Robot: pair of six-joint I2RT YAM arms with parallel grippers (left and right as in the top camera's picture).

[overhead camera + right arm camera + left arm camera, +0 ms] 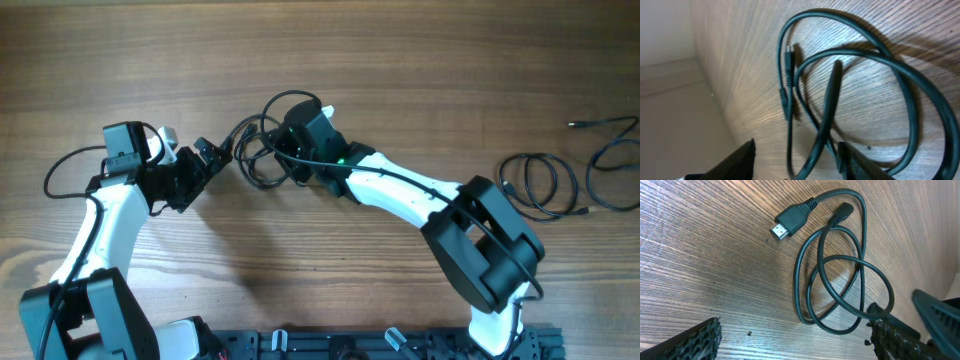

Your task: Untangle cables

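The cables (262, 150) lie as a tangle of thin black loops at the table's middle, between my two grippers. My left gripper (215, 158) stands wide open just left of the tangle. In the left wrist view the loops (840, 280) and a flat plug (790, 222) lie ahead of the left gripper (795, 342), and nothing is between its fingers. My right gripper (290, 140) sits over the tangle's right side. In the right wrist view its fingers (797, 160) stand apart with two cable strands (825, 115) running between them, and no pad visibly presses on them. A small plug (788, 50) shows beyond.
Two separate black cables lie at the table's right: a coiled one (545, 185) and a looser loop (615, 165) near the right edge. A beige wall (670, 75) borders the table's far side in the right wrist view.
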